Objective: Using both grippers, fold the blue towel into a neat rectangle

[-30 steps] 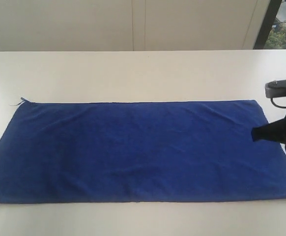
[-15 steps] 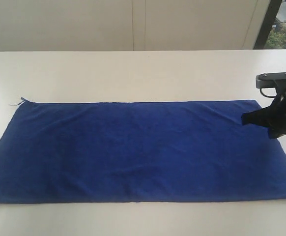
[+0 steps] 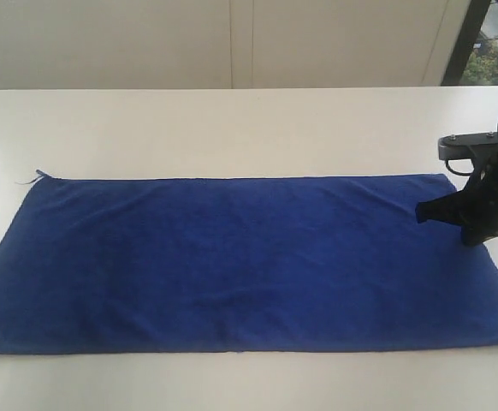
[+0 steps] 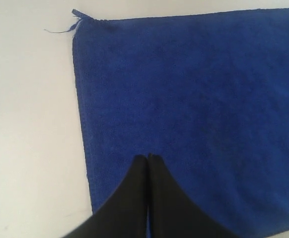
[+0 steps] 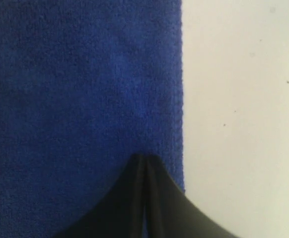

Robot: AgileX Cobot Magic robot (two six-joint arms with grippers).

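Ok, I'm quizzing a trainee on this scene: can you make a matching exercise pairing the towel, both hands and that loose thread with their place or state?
Things:
1 blue towel
2 left hand
3 right hand
4 loose thread

Places or states:
A sticks out at the towel's far left corner
B shut, over the towel's right end
C spread flat and unfolded on the white table
D shut, over the towel's left end

Pairs: 1-C, 2-D, 3-B, 4-A
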